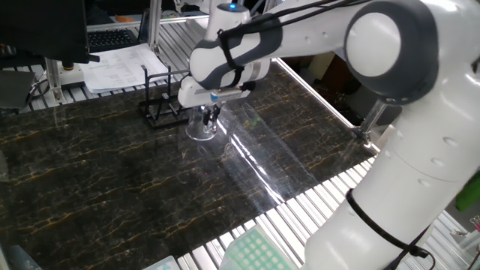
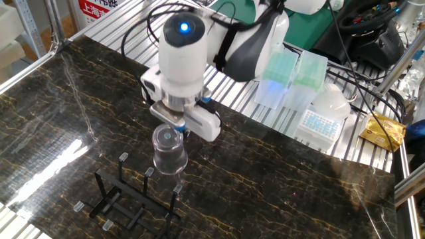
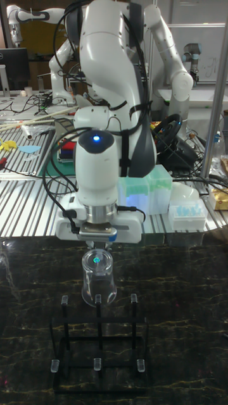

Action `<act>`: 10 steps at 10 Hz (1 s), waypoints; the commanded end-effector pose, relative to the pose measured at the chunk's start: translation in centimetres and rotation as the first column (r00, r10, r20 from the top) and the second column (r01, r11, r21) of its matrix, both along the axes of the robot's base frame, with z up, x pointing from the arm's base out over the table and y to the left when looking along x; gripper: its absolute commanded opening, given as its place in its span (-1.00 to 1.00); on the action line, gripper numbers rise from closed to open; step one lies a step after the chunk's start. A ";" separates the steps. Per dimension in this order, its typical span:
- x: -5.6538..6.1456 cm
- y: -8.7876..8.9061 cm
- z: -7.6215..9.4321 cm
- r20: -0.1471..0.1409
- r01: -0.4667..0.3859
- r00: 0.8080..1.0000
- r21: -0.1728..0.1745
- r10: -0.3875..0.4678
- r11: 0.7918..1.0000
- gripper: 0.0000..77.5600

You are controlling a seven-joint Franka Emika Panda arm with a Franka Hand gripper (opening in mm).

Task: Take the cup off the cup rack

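Note:
The cup (image 2: pixel 169 154) is clear glass and hangs upside down, wide rim downward, close beside the black wire cup rack (image 2: pixel 133 199). My gripper (image 2: pixel 174 128) is shut on its handle from above. In the one fixed view the cup (image 1: pixel 200 129) sits just right of the cup rack (image 1: pixel 160 109), under the gripper (image 1: pixel 212 115). In the tall fixed view the cup (image 3: pixel 98 283) overlaps the middle rear peg of the cup rack (image 3: pixel 98 347), below the gripper (image 3: pixel 96 252). I cannot tell whether the rim touches the table or a peg.
Pipette-tip boxes (image 2: pixel 292 76) and a white container (image 2: pixel 329 106) stand on the slatted bench behind the dark marble table (image 2: pixel 279 179). Papers and a keyboard (image 1: pixel 112 52) lie beyond the rack. A green tip box (image 1: pixel 255 255) sits at the front edge.

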State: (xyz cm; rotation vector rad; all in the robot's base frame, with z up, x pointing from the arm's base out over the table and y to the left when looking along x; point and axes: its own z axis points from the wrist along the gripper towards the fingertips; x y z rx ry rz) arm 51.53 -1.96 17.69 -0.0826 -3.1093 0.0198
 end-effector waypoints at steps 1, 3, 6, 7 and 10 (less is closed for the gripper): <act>0.1 0.5 -1.1 0.019 -0.003 1.000 0.005 0.003 1.000 -0.97; 0.2 0.7 -2.1 0.031 -0.002 1.000 0.000 0.002 1.000 -0.97; -0.2 0.9 -2.7 0.035 -0.003 0.999 0.001 0.003 1.000 -0.97; -0.4 0.9 -2.8 0.036 -0.002 0.999 0.000 0.002 1.000 -0.97; -0.5 0.9 -3.3 0.048 -0.007 0.999 0.000 0.007 1.000 -0.97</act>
